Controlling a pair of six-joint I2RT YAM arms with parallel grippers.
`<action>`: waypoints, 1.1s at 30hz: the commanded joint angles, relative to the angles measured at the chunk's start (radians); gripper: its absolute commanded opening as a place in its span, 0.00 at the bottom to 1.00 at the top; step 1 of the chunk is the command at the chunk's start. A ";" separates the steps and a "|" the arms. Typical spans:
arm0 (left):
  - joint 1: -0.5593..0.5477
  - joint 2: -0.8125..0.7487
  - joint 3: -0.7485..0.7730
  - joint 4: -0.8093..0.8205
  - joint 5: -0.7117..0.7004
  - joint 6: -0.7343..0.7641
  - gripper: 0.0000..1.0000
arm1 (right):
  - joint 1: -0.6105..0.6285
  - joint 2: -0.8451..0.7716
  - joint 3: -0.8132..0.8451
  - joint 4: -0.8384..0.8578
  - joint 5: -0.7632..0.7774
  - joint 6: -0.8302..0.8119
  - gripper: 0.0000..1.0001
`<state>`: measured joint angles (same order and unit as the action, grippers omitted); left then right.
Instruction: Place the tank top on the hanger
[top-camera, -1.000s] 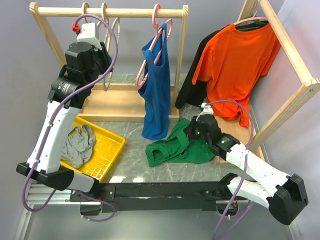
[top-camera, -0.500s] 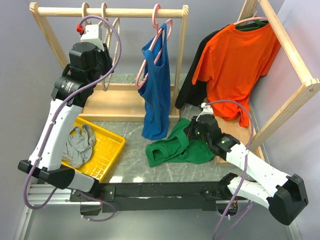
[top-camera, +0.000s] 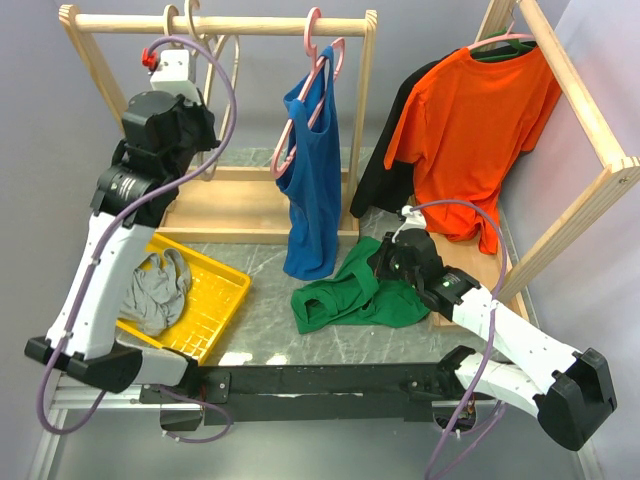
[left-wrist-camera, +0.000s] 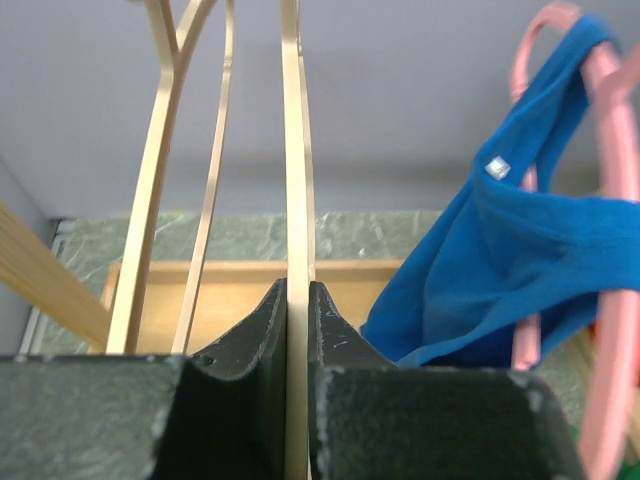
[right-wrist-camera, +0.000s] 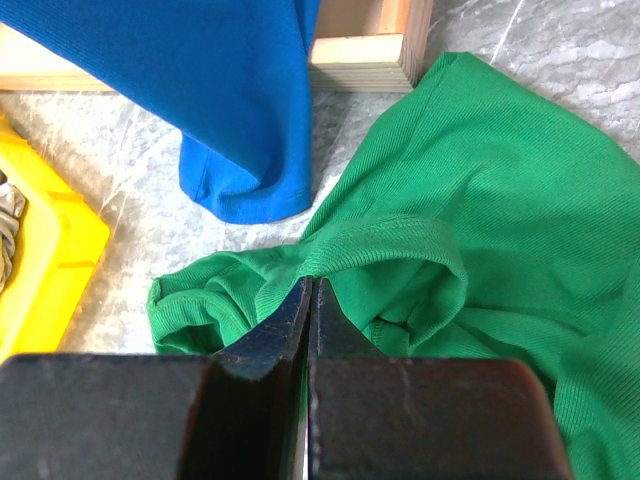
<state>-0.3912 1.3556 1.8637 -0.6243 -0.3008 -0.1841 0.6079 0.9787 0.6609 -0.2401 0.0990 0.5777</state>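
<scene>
The dark green tank top (top-camera: 350, 300) lies crumpled on the table, and it fills the right wrist view (right-wrist-camera: 500, 200). My right gripper (right-wrist-camera: 310, 282) hovers above its upper right part (top-camera: 385, 262), shut, with a hem fold bunched below the tips. The pale beige hanger (left-wrist-camera: 292, 150) hangs from the wooden rail (top-camera: 250, 22) at the back left. High up beside the rail, my left gripper (left-wrist-camera: 297, 285) is shut on the hanger's thin bar, a pad pressed to each side. From above, the wrist hides these jaws.
A second beige hanger (left-wrist-camera: 150, 200) hangs just left of the gripped one. A blue tank top (top-camera: 312, 180) on a pink hanger (top-camera: 325, 55) hangs near the rail's right end. A yellow tray (top-camera: 215, 300) holds a grey garment (top-camera: 155, 290). An orange shirt (top-camera: 480, 130) hangs on the right rack.
My left jaws have closed onto the beige hanger, and the left arm has shifted slightly left and up by the rail. The right arm and the tank top have not moved.
</scene>
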 joint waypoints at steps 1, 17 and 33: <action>0.002 -0.090 -0.018 0.164 0.049 0.041 0.01 | -0.004 -0.017 0.022 0.012 -0.002 -0.018 0.00; 0.002 -0.340 -0.282 0.107 0.149 -0.051 0.01 | -0.004 -0.002 0.032 0.013 -0.025 -0.019 0.00; 0.002 -0.647 -0.472 0.067 0.320 -0.060 0.01 | -0.004 0.035 0.026 0.024 -0.050 -0.016 0.00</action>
<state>-0.3912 0.7658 1.4120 -0.5919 -0.0593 -0.2348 0.6079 1.0153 0.6613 -0.2394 0.0570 0.5747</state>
